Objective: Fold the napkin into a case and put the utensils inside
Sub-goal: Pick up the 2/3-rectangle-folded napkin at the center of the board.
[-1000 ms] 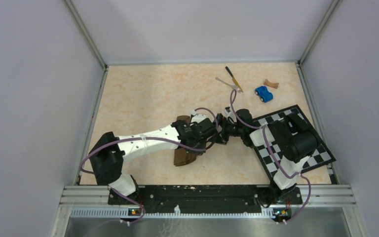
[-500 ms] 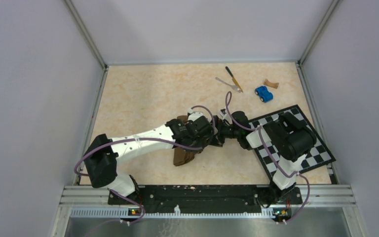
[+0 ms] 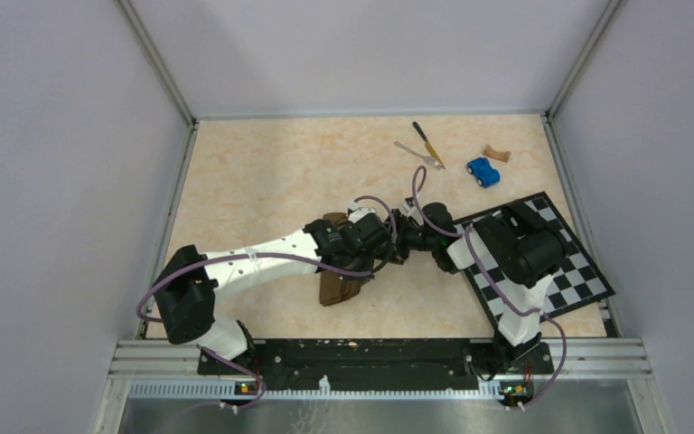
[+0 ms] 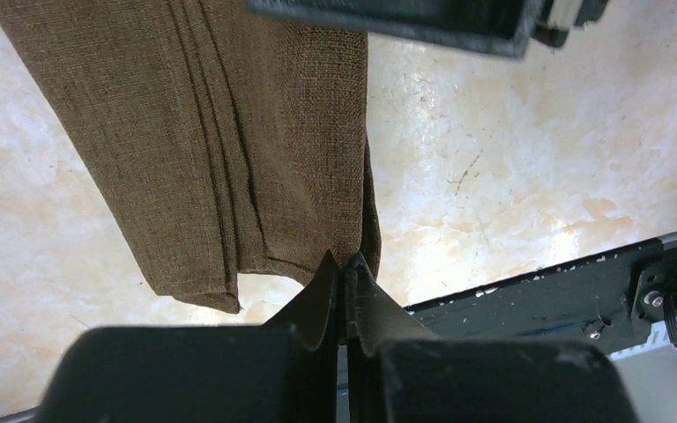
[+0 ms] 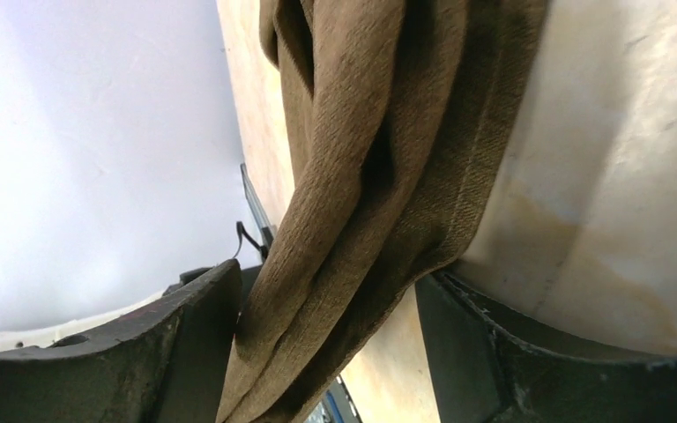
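Napkin [image 3: 334, 289] nearest the arm bases: lies as a long, narrow, dark brown strip just toward 6 o'clock of the table [image 3: 253, 181] centre, running roughly 6 to 12 o'clock. Shows several stacked folds along its length from the left wrist, napkin [image 4: 212, 132] flat on the marbled top there. Probably handles as light, limp woven cloth, coarse enough not to slip and with nothing to break, but apt to sag and let its layers slide apart once lifted. Best taken at a hemmed edge or corner, pinching all layers together, with a second hold farther along to keep the strip flat. At the strip's 3 o'clock side, left gripper [image 4: 344, 275]: pinched fully shut, fingertips [image 4: 322, 295] meeting on the cloth's edge near one end, a thin bit of fabric caught between. Nose to nose with it, reaching in from 3 o'clock, right gripper [image 5: 326, 352]: spread wide, fingers [image 5: 176, 352] on either side of a bunched roll of napkin [image 5: 379, 176], straddling and at most brushing it, not clamped. Farther out toward 1 o'clock, well apart from the cloth: knife [image 3: 427, 143] with yellow-orange blade and silver fork [image 3: 416, 152], close together, neither yet inside any case. Near them at 2 o'clock, blue toy car [image 3: 482, 171]; at 4 o'clock, checkered board [image 3: 587, 276] under the right arm.
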### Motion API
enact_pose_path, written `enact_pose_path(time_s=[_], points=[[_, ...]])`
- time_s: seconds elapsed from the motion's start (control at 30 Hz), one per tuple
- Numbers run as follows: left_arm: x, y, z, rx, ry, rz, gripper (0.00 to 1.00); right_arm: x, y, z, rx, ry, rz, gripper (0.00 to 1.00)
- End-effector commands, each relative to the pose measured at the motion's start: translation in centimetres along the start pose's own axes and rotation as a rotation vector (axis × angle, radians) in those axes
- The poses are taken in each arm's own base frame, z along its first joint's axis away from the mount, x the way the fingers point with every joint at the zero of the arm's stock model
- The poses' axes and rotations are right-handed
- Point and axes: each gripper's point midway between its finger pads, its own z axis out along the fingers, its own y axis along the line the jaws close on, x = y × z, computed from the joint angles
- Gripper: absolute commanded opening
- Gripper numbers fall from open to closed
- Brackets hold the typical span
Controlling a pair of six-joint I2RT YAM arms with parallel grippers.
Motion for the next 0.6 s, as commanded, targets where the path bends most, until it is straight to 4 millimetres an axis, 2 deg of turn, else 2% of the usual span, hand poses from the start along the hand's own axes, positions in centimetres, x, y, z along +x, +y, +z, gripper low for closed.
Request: enact_pose_path(time_s=[0.0, 0.27, 0.43, 0.57], points=[[-0.2, -1.3, -0.1, 0.067, -0.002, 0.005, 0.0, -3.0, 0.5, 0.6, -0.019, -0.096, -0.042, 0.69], [-0.1, -1.4, 0.1, 0.075, 0.002, 0.01, 0.0, -5.2, -1.1, 0.4, 0.019, -0.139, -0.025, 0.6], [-0.4, -1.5, 0.0, 0.075, -0.007, 0.018, 0.0, -5.2, -1.1, 0.3, 0.007, -0.144, 0.024, 0.69], [-0.5, -1.8, 0.2, 0.081, -0.009, 0.026, 0.0, -5.4, -1.6, 0.4, 0.015, -0.156, 0.023, 0.65]])
